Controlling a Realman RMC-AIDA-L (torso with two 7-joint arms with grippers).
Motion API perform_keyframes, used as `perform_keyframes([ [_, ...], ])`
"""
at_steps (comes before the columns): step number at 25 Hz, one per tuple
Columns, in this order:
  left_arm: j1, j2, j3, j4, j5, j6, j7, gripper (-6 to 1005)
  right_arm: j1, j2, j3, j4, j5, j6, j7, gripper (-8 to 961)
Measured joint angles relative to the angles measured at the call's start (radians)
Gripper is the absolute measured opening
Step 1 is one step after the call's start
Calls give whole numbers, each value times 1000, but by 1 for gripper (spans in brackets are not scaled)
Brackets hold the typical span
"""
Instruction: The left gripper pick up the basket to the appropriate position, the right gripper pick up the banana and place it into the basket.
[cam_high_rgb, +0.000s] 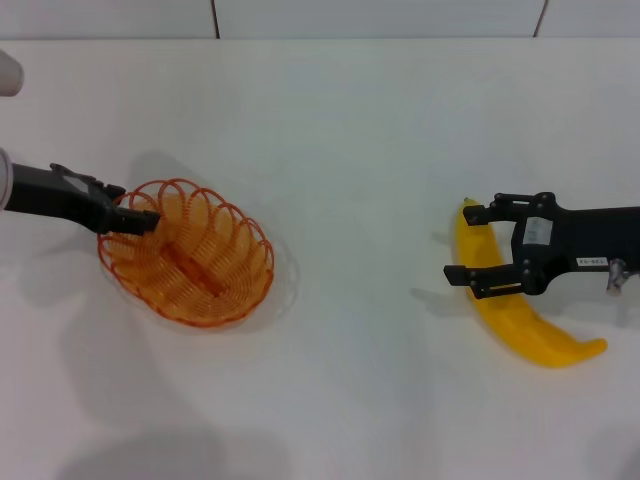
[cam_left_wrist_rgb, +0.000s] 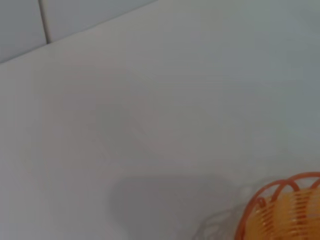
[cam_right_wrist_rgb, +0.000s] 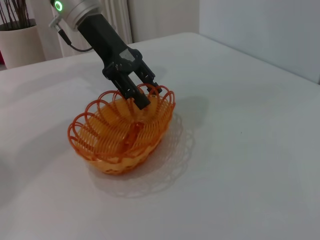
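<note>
The orange wire basket (cam_high_rgb: 228, 292) sits on the white table at the left. My left gripper (cam_high_rgb: 148, 220) reaches in from the left edge and is open astride the basket's far-left rim. In the right wrist view the left gripper (cam_right_wrist_rgb: 147, 95) has one finger inside and one outside the basket (cam_right_wrist_rgb: 120, 147). A bit of the basket's rim (cam_left_wrist_rgb: 280, 197) shows in the left wrist view. The yellow banana (cam_high_rgb: 530, 330) lies at the right. My right gripper (cam_high_rgb: 472, 247) is open, its fingers above the banana's upper part.
The white table (cam_high_rgb: 350, 150) runs back to a tiled wall. In the right wrist view a white plant pot (cam_right_wrist_rgb: 19, 46) stands beyond the table's far edge.
</note>
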Motion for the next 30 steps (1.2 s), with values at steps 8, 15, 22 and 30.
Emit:
perform_keyframes([
  [8, 0, -8, 7, 0, 6, -24, 4, 622, 0, -1, 0, 0, 0, 0, 0, 891],
  [15, 3, -11, 8, 1, 6, -39, 13, 478, 3, 0, -2, 6, -10, 20, 1, 891],
  [22, 3, -11, 8, 1, 5, -39, 14, 258, 8, 0, -2, 10, -11, 20, 0, 891],
  [30, 6, -11, 8, 22, -42, -27, 25, 109, 1, 0, -2, 11, -12, 23, -2, 890],
])
